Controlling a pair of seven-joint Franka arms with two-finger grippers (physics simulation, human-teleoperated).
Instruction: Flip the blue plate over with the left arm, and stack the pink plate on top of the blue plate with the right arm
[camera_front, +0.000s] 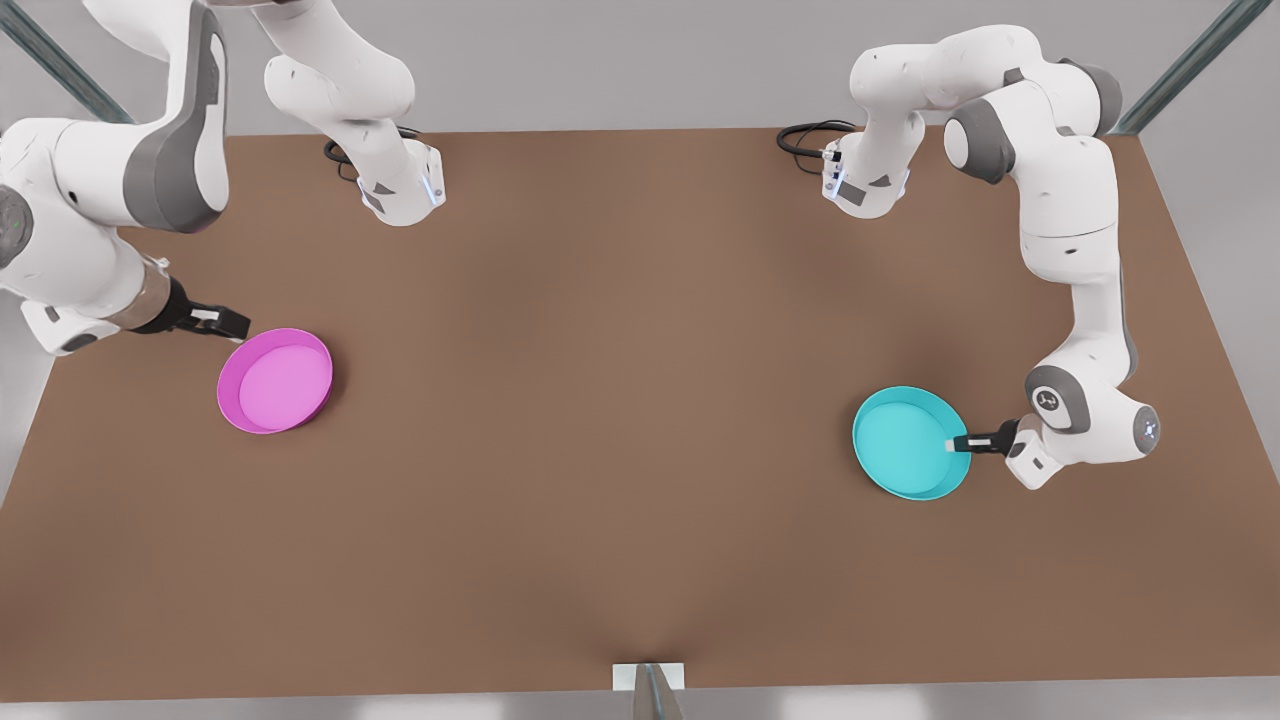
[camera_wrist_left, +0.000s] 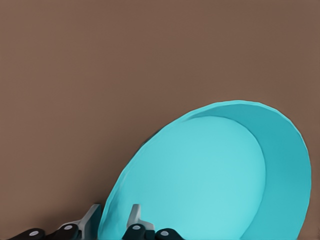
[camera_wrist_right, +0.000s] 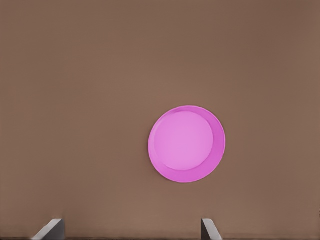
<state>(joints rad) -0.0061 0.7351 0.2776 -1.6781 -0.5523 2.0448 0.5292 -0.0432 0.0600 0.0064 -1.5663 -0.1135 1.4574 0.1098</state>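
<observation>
- Blue plate (camera_front: 905, 442) is sitting on the brown table (camera_front: 620, 400) toward the front view's right, tilted up with its hollow showing; your left gripper (camera_front: 957, 445) is pinching its rim, one finger (camera_wrist_left: 134, 218) inside and the other outside, closed onto the edge.
- Pink plate (camera_front: 276, 380) is lying flat and hollow-up toward the front view's left, well apart from the blue one.
- Your right gripper (camera_front: 238, 325) is hanging well above the table, still some way off from the pink plate; its fingertips (camera_wrist_right: 51, 229) are standing wide apart and gripping nothing.
- You are getting no readable brand, label or writing on either plate or on the table.
</observation>
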